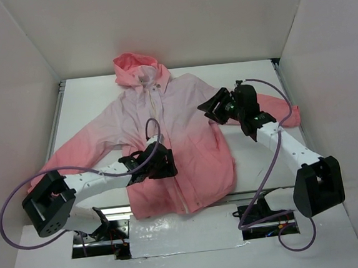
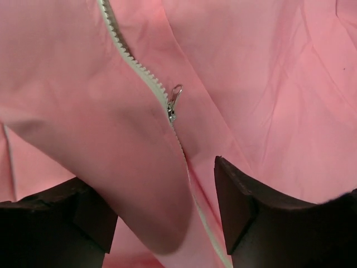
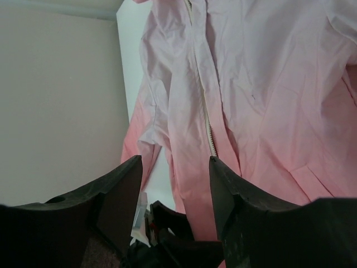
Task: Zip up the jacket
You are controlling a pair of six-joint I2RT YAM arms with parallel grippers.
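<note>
The jacket (image 1: pixel 192 145) is being seen spread flat, front up, on the white table (image 1: pixel 83 111), its hood at the far side and its coral hem at the near edge. The left pincer (image 1: pixel 164 163) is being held low over the lower front, directly above the zipper line, and its jaws are being held wide apart with nothing clamped. In its wrist view a rounded fold of pink cloth is being shown lying in the gap between the two dark fingers (image 2: pixel 240 206), nearer one finger than the other; whether the fold is touching that finger cannot be told. The zipper slider (image 2: pixel 174 106) is being seen just ahead of the fingertips. Beyond it the white teeth (image 2: pixel 136 64) are being shown exposed, and from it back toward the pincer the seam is being shown as a thin line. The right pincer (image 1: pixel 211 111) is being held above the jacket's upper part beside one sleeve, its jaws parted and empty; the pale chest is being seen ahead of and below its fingers.
</note>
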